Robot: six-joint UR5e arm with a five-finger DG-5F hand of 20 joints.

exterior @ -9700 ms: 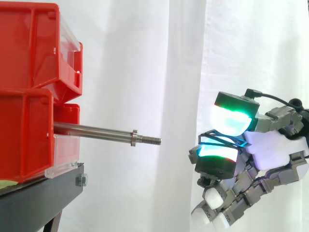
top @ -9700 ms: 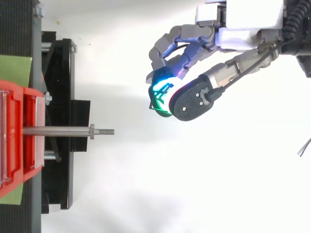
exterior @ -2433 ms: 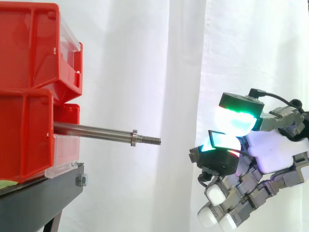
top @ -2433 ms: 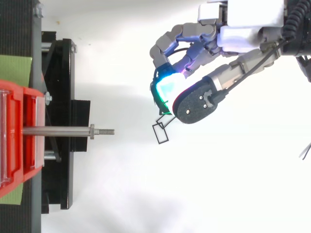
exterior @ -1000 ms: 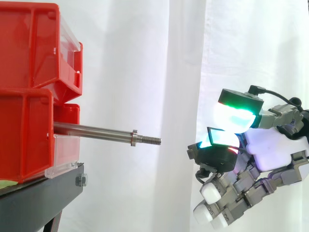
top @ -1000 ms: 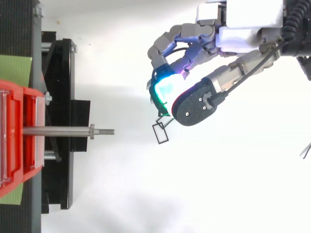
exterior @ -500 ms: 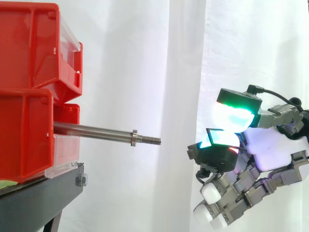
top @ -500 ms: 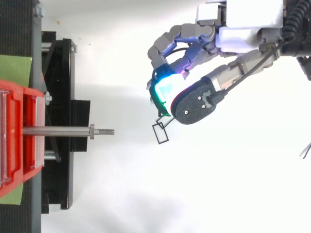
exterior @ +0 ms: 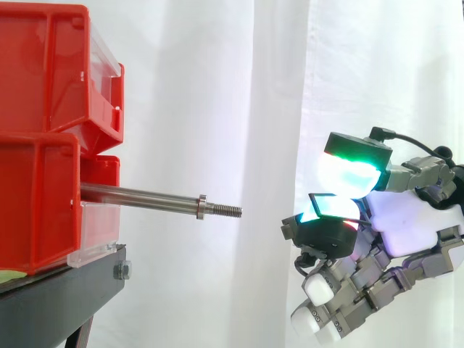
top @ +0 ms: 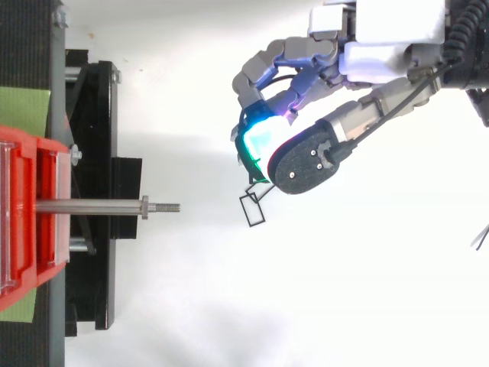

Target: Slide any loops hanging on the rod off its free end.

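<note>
Evidently the hand (exterior: 406,217) has little of the task still before it, judging by how things lie. The one loop (top: 244,212) in sight, a small rectangle of thin black wire, is off the rod and well clear of its free end. What remains, I judge, is at most to put that loop down somewhere. Seen from above, the loop sits right at the edge of the hand, on the side nearer the rod's line, with its upper corner meeting the hand's outline. The side view shows that the hand grips it there between its finger pads, and that it does not lie loose on the white ground beneath. The hand hangs in the open, well apart from the rod (exterior: 138,196) and turned back toward it. In the side view it rides somewhat lower than the rod's tip. From above it stands off to one side of the rod's line, not on it, with the arm coming in from the right. The rod juts nearly level out of the lower of the red bins (exterior: 36,196). It is bare along its whole visible length, with nothing hanging on either side of its small collar (exterior: 201,206) or on its threaded end (exterior: 228,211). The bins rest on the black stand (exterior: 58,297) before the white curtain (exterior: 217,87).
</note>
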